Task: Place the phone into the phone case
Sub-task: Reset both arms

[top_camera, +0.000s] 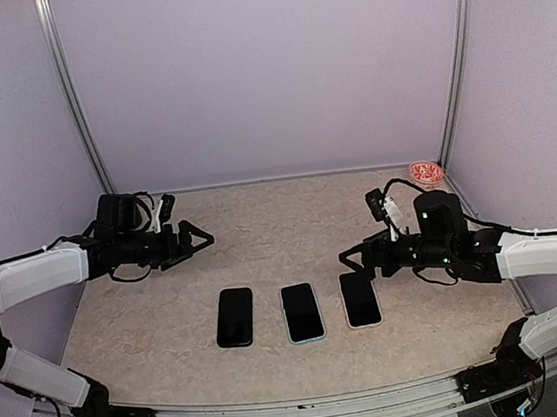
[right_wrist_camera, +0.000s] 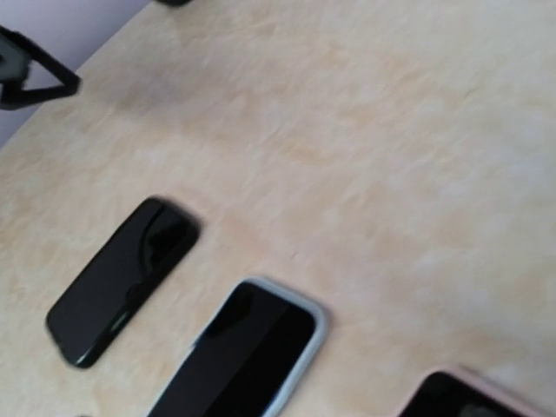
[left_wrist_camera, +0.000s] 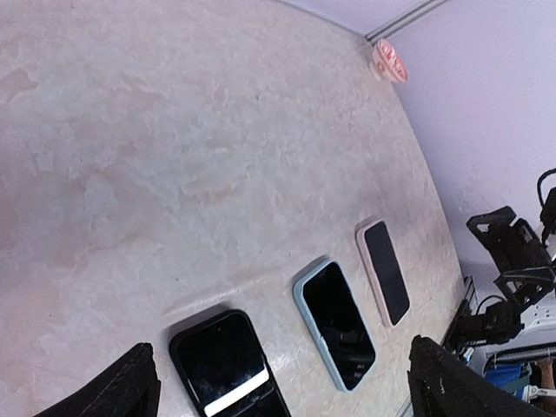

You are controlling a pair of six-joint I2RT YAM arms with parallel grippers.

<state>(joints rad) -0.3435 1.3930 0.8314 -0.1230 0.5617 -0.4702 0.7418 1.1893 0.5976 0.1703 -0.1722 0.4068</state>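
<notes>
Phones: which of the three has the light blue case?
The middle phone; the left phone is all black, the right phone has a pale pinkish rim.

free: far tabletop [top_camera: 290,217] | blocked: near row, three phones [top_camera: 301,312] side by side

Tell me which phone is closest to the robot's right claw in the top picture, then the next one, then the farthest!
1. The pink-cased phone, at the right end of the row, just in front of the right gripper.
2. The blue-cased phone, in the middle.
3. The black phone, at the left end.
</notes>
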